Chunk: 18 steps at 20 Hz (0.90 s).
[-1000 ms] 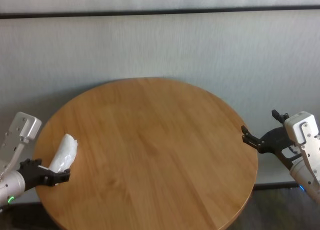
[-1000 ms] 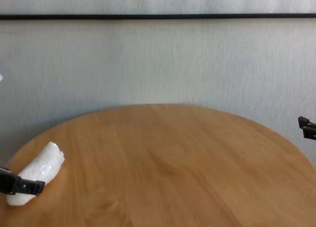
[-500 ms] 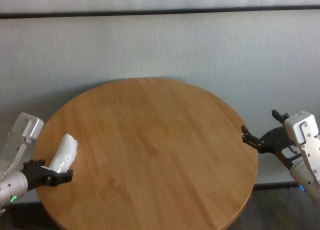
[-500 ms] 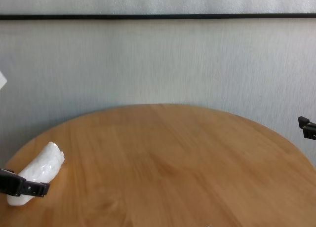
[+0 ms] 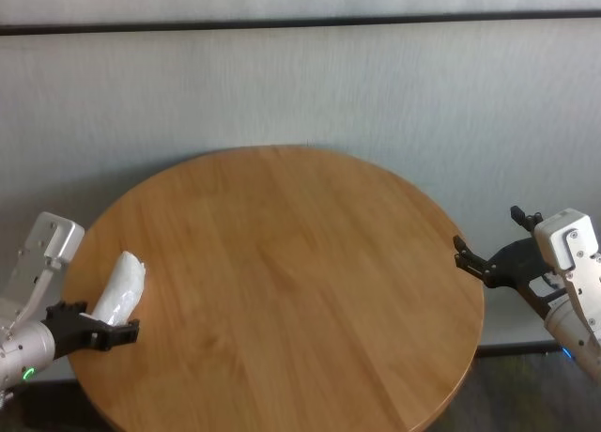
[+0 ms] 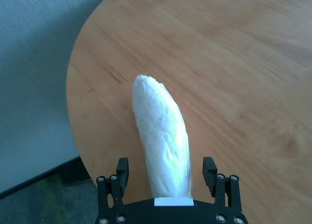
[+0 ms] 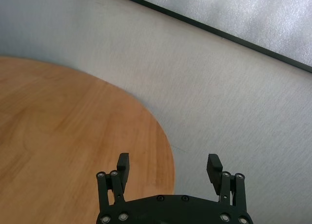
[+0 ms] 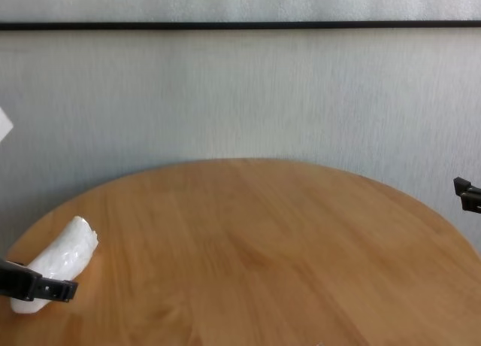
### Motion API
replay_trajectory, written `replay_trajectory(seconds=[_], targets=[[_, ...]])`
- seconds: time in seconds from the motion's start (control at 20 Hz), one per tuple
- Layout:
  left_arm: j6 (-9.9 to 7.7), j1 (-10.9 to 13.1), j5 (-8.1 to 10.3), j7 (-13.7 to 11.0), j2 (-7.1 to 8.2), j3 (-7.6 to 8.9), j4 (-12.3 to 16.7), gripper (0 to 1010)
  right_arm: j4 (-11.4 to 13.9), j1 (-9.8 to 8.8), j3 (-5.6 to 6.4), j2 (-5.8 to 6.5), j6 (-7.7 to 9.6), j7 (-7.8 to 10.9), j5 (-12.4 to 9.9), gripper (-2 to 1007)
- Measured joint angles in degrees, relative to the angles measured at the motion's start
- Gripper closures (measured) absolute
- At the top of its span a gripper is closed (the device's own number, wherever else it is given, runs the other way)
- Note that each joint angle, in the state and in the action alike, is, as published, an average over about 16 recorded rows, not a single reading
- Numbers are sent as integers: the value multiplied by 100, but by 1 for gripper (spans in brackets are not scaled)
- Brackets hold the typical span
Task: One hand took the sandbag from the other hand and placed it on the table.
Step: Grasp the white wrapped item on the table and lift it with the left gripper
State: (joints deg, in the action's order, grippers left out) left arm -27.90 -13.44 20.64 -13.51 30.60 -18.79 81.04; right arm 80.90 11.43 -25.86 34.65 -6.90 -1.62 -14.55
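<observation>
The white crinkly sandbag [image 5: 120, 286] lies on the round wood table [image 5: 282, 263] near its left edge. It also shows in the left wrist view [image 6: 161, 136] and the chest view [image 8: 64, 256]. My left gripper [image 5: 99, 324], green ring light, is open with one finger on each side of the sandbag's near end [image 6: 165, 165]; small gaps show on both sides. One black finger [image 8: 45, 289] crosses in front of the bag. My right gripper [image 5: 486, 233], blue ring light, is open and empty just off the table's right edge [image 7: 168, 163].
A pale grey wall with a dark horizontal strip [image 5: 300, 23] stands behind the table. The floor drops away past the table's left rim [image 6: 73, 136] and right rim [image 7: 165, 151]. The table top [image 8: 263, 248] holds nothing besides the sandbag.
My left gripper has slid slightly forward and lower around the sandbag's near end. The sandbag and the right arm have not moved.
</observation>
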Motion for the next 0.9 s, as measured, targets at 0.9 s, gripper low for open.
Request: replay_trajectory(seconds=[0.9], targets=[[-47,-23,-127,-6,-71,42,-76,24,0,0,0,0,0,0,0,3]])
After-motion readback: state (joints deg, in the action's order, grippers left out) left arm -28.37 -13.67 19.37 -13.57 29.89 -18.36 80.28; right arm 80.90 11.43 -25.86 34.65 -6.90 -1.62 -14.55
